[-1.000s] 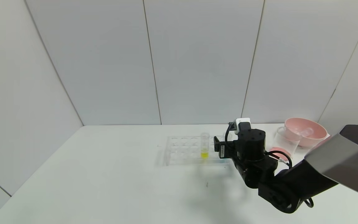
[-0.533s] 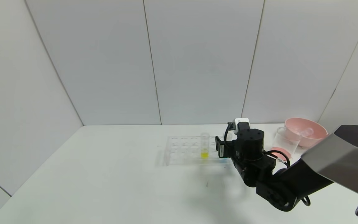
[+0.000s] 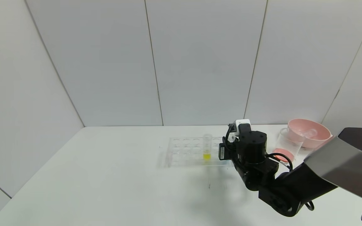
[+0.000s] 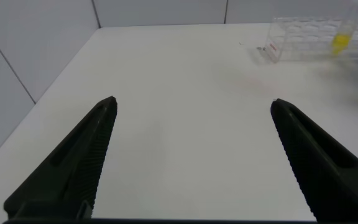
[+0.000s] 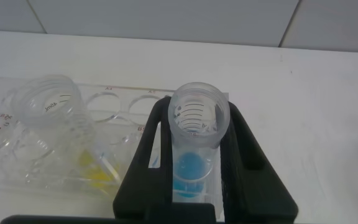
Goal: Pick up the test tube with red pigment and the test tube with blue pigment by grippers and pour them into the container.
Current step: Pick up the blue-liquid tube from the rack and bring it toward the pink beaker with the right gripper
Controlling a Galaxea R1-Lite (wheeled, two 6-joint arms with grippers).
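Right gripper [image 5: 194, 186] has its jaws clamped on the test tube with blue pigment [image 5: 196, 134], black fingers [image 5: 148, 162] on both sides of the tube just under its threaded mouth. Tube stands upright in the clear rack [image 3: 181, 152], blue liquid at its bottom. Grip looks high on the tube, so it may pivot or slip if the lift is jerky. Rack is light plastic; a lift off vertical could drag it along or tip it. The yellow tube [image 5: 58, 121] sits just beside in the same rack, so a sideways move could knock it.

Container [image 3: 289, 143] stands near the pink bowl [image 3: 309, 131], on the robot's right past the rack; reddish liquid at its bottom, probably red pigment, hard to tell through the clear wall. Open tube mouth means spill risk if tilted early in transit.

Left gripper [image 4: 191, 162] is parked well apart from the rack, jaws wide, holding nothing.
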